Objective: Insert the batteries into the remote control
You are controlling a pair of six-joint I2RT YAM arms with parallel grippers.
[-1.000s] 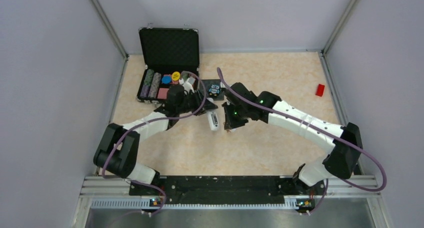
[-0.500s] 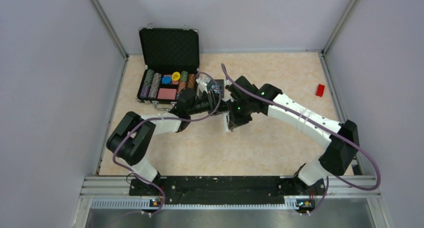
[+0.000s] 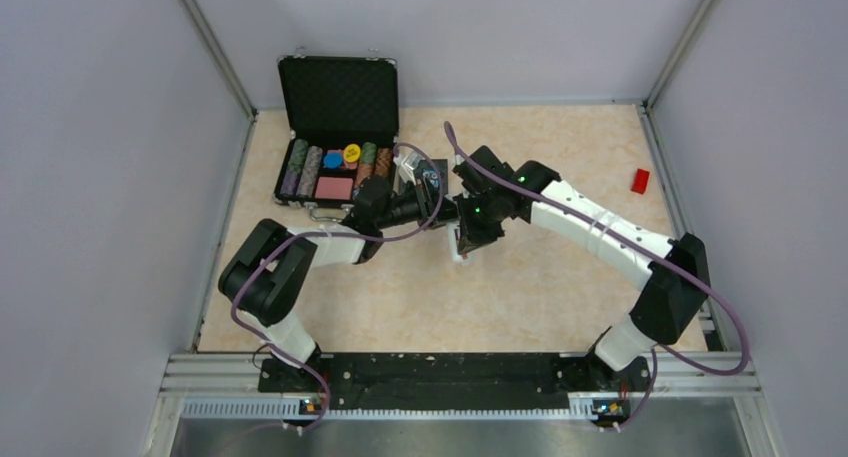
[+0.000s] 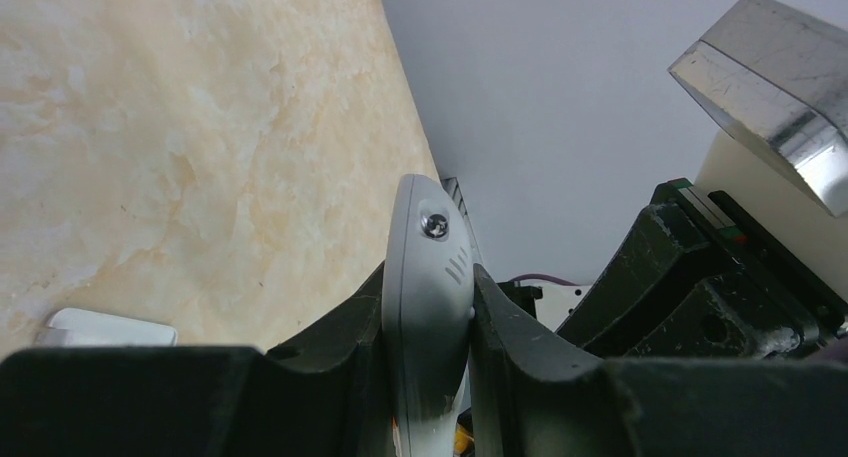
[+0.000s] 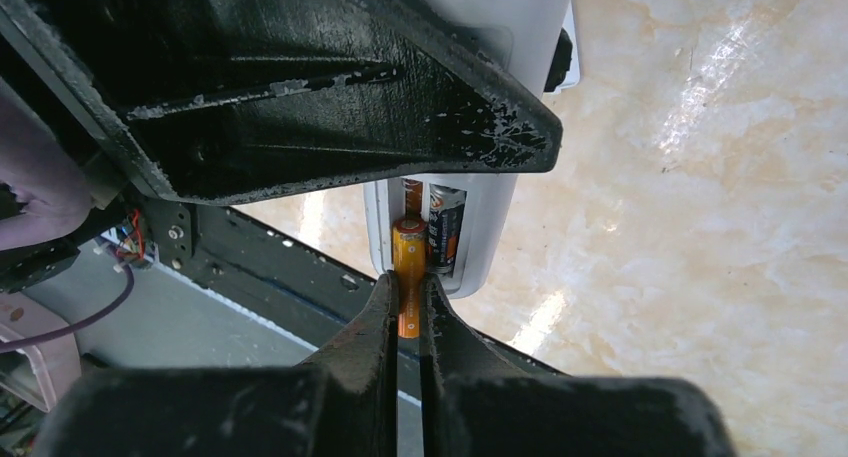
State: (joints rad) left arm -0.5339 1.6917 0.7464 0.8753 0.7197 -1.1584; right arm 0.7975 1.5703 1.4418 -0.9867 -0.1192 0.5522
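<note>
My left gripper [image 4: 428, 302] is shut on the remote control [image 4: 425, 242], a white bar held edge-on between the dark fingers. From the right wrist the remote control [image 5: 492, 227] shows its open battery compartment. A dark battery [image 5: 446, 235] lies in the right slot. My right gripper [image 5: 408, 295] is shut on the orange battery [image 5: 408, 267], whose far tip is at the left slot beside the dark one. From above, the left gripper [image 3: 443, 214] and the right gripper [image 3: 464, 241] meet mid-table, and only a white sliver of the remote control [image 3: 459, 254] shows.
An open black case [image 3: 337, 97] with poker chips stands at the back left. The owl tile [image 3: 430, 177] lies just behind the grippers, partly covered. A red block [image 3: 640, 180] is at the far right. A small white flat piece [image 4: 105, 327] rests on the table.
Over the last second the left arm swung right and carried the remote over to the right gripper. The right gripper shifted slightly back and right. Both grips stayed shut.
</note>
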